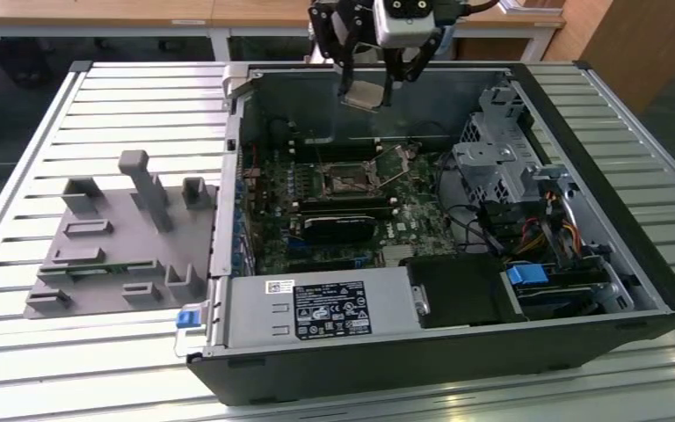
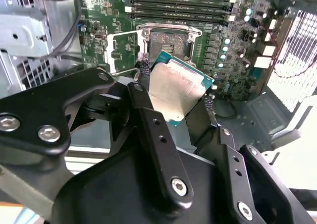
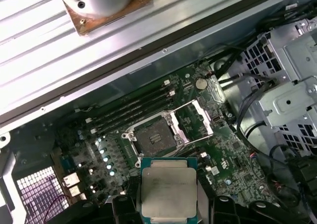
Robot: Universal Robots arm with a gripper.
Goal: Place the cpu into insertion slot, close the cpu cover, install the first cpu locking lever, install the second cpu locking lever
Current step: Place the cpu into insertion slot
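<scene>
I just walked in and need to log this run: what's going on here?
The robot arm's black gripper holds the cpu, a small flat silver-grey square chip, over the open black computer case. On the green board inside, the small square dark insertion slot is empty, with its thin silver cpu cover swung open.

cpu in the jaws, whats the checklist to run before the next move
1. cpu held in the jaws: ok, they are shut on two opposite edges, with the metal top showing in both wrist views.
2. socket empty: ok, nothing sits in it.
3. cover out of the way: ok, it is swung open beside the socket.
4. cpu down at the socket: not ok, in the exterior view it hangs well above the socket.
5. cpu corners matched to the socket: cannot tell.
</scene>
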